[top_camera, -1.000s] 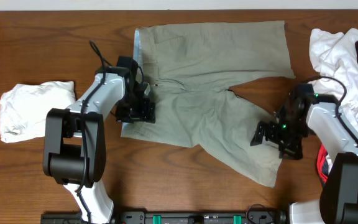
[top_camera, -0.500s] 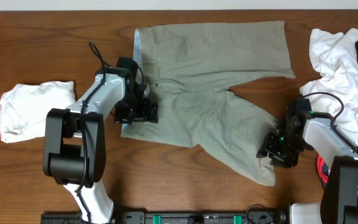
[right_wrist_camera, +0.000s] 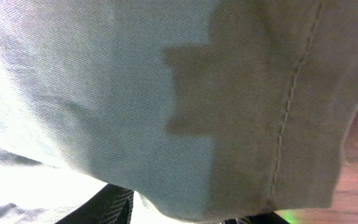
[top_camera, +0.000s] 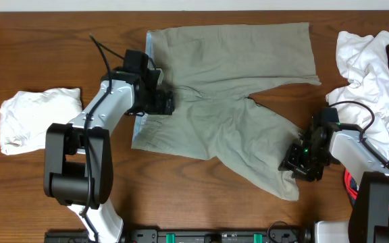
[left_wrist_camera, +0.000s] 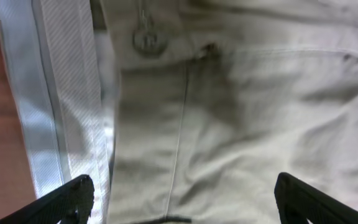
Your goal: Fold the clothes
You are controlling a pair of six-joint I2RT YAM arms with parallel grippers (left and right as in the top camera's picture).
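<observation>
The clothes being handled are khaki-beige shorts (top_camera: 228,81), spread flat in the overhead view with the waistband to the left and both legs to the right. My left gripper (top_camera: 164,102) hovers open over the fly. In the left wrist view its fingertips (left_wrist_camera: 73,194) stand wide apart with the button (left_wrist_camera: 146,40) and pale blue waistband lining (left_wrist_camera: 42,124) below and nothing between them (left_wrist_camera: 182,199). My right gripper (top_camera: 294,162) is at the nearer leg's hem. The right wrist view is filled by the shorts' cloth (right_wrist_camera: 166,93), which lies over a dark finger (right_wrist_camera: 104,208) with the jaws part closed at the hem.
A folded white garment (top_camera: 38,118) lies at the left. A heap of white and black clothes (top_camera: 373,61) sits at the right edge, with something red (top_camera: 348,179) beside my right arm. The wooden table (top_camera: 46,40) shows all around the shorts.
My left gripper has lifted off the waistband's near corner and moved up toward the button, jaws wider. My right gripper dropped onto the near leg's hem and part closed there.
</observation>
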